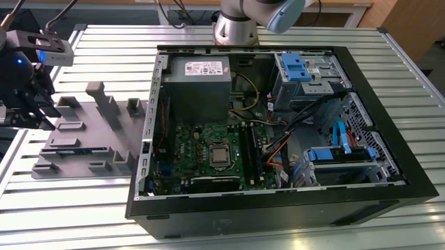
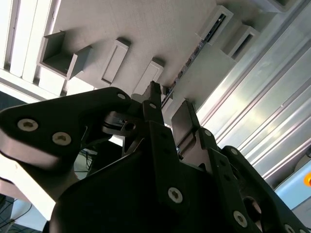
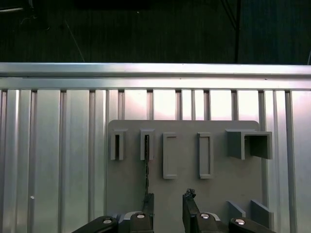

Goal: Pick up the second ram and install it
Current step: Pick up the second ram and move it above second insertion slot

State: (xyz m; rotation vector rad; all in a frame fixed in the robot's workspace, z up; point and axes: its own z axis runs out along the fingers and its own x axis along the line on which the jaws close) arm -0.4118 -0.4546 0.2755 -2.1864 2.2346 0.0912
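Slatted aluminium table (image 3: 48,145), grey holder tray (image 3: 218,189). Gripper (image 3: 168,209) spread apart, empty, near second ram (image 3: 146,165). Pick-up stage; grasp demands straddling stick squarely.

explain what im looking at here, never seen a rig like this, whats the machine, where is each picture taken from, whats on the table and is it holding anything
The machine is a single robot arm standing at the far edge of a ribbed metal table. The exterior view comes from a camera off the arm that looks down on the whole scene. It shows an open computer case with its green motherboard exposed and, on the exterior view's left, a grey holder tray.

Both wrist views come from cameras riding on the arm, looking past its claw at that tray. The thin dark strip standing on edge in one of the tray's slots appears to be the second ram, a memory stick. The claw is open and holds nothing. It hovers over the tray, close to the ram.
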